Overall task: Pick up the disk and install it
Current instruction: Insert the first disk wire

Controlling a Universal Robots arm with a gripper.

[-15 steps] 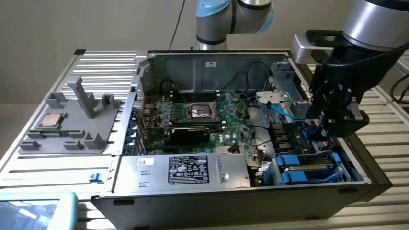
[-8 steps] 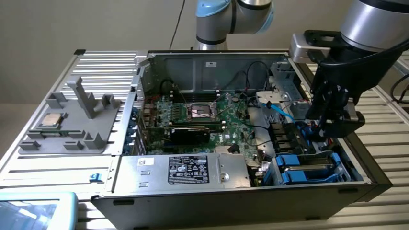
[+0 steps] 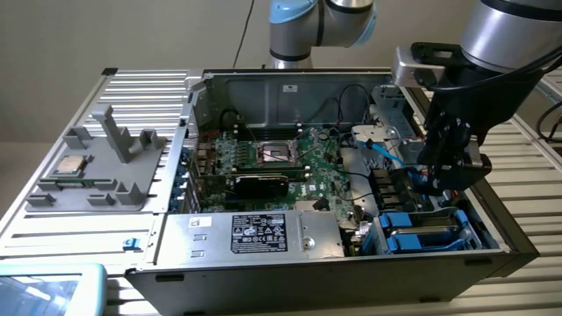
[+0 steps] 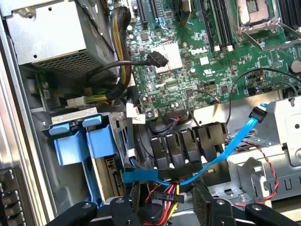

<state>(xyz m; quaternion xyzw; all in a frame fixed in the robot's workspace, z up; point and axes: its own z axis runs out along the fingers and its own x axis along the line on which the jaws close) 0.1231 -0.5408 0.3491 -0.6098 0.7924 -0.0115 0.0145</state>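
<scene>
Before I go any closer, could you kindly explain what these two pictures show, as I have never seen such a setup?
This is a single robot arm working over an open computer case that lies on a slatted metal table. The exterior view is from a camera off the arm; the wrist view looks down past the gripper into the case. Inside are the motherboard, a silver power supply and blue disk carriers in a corner bay, near the gripper. Beside the case, a grey fixture carries a CPU chip. The gripper is open and holds nothing.
</scene>
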